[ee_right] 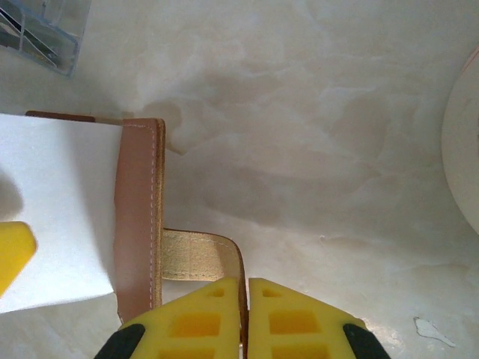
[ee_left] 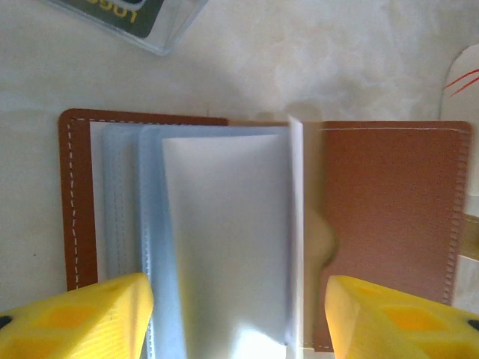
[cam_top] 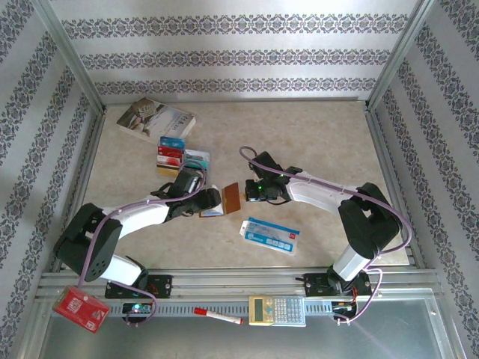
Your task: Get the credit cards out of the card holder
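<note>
The reddish-brown card holder (ee_left: 389,217) lies open on the table, its grey-blue sleeves (ee_left: 150,224) fanned up and a pale white leaf (ee_left: 224,232) standing in the middle. My left gripper (ee_left: 236,321) hangs open over the sleeves, one yellow finger (ee_left: 82,318) on each side and nothing gripped. My right gripper (ee_right: 245,314) is shut on the holder's leather closing tab (ee_right: 198,254) at its right edge. In the top view both grippers meet at the holder (cam_top: 231,197). Several credit cards (cam_top: 171,152) stand in a clear case behind my left arm.
A paperback book (cam_top: 155,118) lies at the back left and a blue-and-white packet (cam_top: 269,235) in front of the holder. On the near rail sit a red packet (cam_top: 81,309), a red pen (cam_top: 218,315) and a calculator (cam_top: 277,309). A clear case (ee_left: 135,19) lies just beyond the holder.
</note>
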`<state>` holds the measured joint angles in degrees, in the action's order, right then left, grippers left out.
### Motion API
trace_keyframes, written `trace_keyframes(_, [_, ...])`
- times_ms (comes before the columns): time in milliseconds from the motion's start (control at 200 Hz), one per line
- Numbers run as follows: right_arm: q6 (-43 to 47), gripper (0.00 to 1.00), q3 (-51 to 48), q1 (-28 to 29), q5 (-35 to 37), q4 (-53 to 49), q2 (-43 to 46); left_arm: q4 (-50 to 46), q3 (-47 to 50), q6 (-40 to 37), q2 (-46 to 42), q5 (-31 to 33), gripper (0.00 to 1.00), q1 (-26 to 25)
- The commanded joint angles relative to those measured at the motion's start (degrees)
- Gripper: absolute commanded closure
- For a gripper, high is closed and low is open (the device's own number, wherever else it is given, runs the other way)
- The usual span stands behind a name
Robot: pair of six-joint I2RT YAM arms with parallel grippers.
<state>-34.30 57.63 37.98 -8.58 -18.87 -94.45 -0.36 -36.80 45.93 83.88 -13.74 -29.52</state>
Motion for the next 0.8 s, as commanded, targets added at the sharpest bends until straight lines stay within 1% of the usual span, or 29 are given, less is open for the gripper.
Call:
trace_keyframes(0, [-0.6, 0.92, -0.5, -0.4, 0.8, 0.6, -0.6, 0.0, -0.9, 1.1, 1.2, -1.8, 0.36, 0.5])
trace_keyframes(205, [-0.5, 0.92, -0.3, -0.4, 0.8, 0.7, -0.7, 6.3, -0.3, 1.1, -0.5, -6.8, 0.38, 0.5])
trace_keyframes(430, [-0.4, 0.92, -0.1, -0.4, 0.9, 0.9, -1.2, 9.3, -0.4, 0.0, -0.8, -10.0, 0.39, 0.5])
trace_keyframes(525, [-0.3, 0.92, -0.1, -0.6, 0.8, 1.1, -1.3, 12.1, -0.5, 0.6, 0.2, -12.5, 0.39, 0.5])
trace_keyframes(659, [-0.5, 0.92, -0.5, -1.0, 0.8, 1.7, -1.1, 18.7, -0.6, 2.9, 2.5, -16.6, 0.41, 0.3])
trace_keyframes(799, [-1.0, 0.91, -1.2, -1.9, 0.7, 2.8, -0.8, 22.4, -1.6, 4.8, 5.9, -17.7, 0.45, -0.3])
